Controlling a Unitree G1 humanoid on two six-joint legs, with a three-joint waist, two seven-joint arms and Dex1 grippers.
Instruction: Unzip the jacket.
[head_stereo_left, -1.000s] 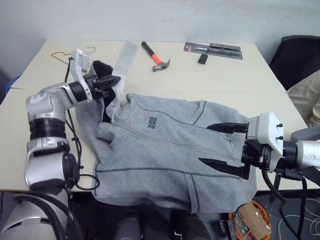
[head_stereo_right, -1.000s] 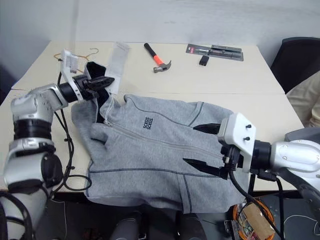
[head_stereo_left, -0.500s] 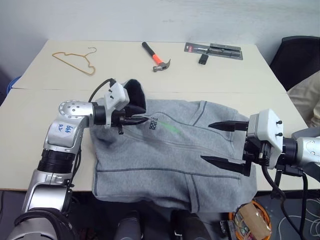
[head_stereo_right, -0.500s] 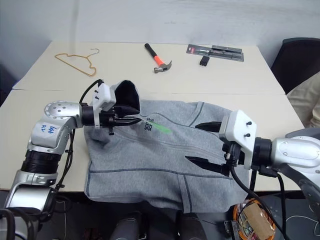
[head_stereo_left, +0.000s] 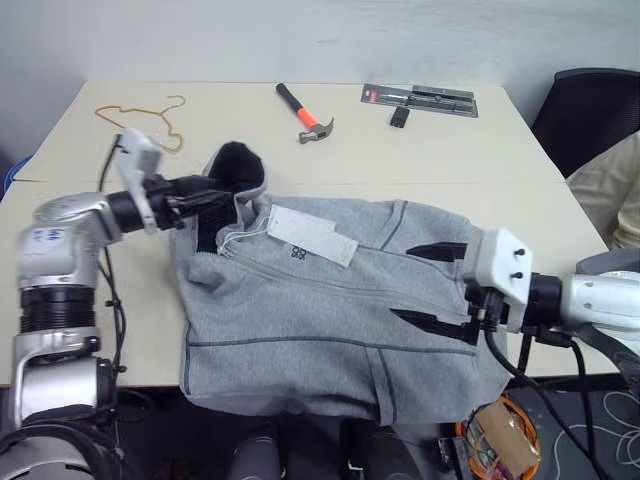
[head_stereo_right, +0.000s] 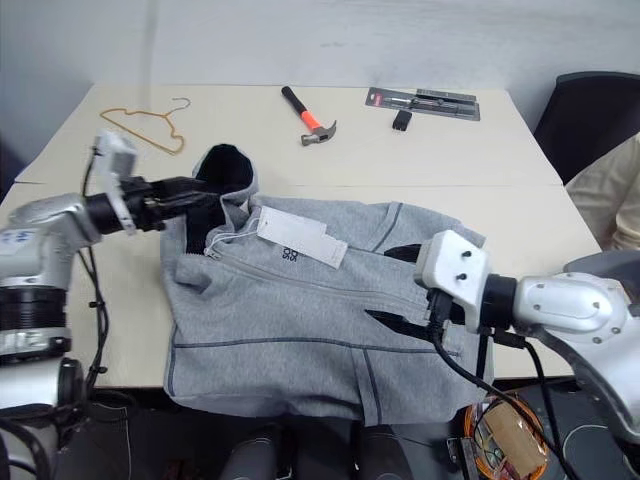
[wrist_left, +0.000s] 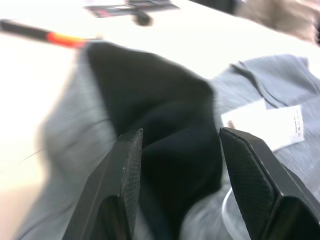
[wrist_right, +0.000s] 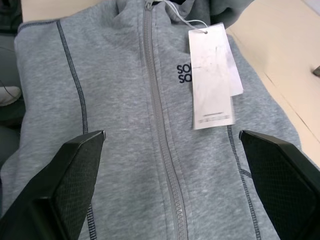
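The light grey jacket (head_stereo_left: 320, 310) lies flat on the table, its hood (head_stereo_left: 236, 168) with dark lining at the far left. Its front zipper (wrist_right: 161, 140) is zipped up to the collar. A white hang tag (head_stereo_left: 311, 235) on a string lies across the chest logo. My left gripper (head_stereo_left: 205, 192) is open at the hood's edge, with the dark lining (wrist_left: 165, 115) just ahead of its fingers. My right gripper (head_stereo_left: 403, 281) hovers wide open over the jacket's right side, pointing along the zipper and holding nothing.
On the far half of the table (head_stereo_left: 400, 150) lie a hammer (head_stereo_left: 305, 112), a wire hanger (head_stereo_left: 140, 118), a packaged tool (head_stereo_left: 420, 97) and a small black object (head_stereo_left: 399, 116). A black chair (head_stereo_left: 590, 110) and a person's beige sleeve (head_stereo_left: 612, 190) are at the right.
My left gripper, shut at the hood a second ago, swung right over the chest, came back left and opened. The white tag now lies across the logo. The right gripper edged slightly forward.
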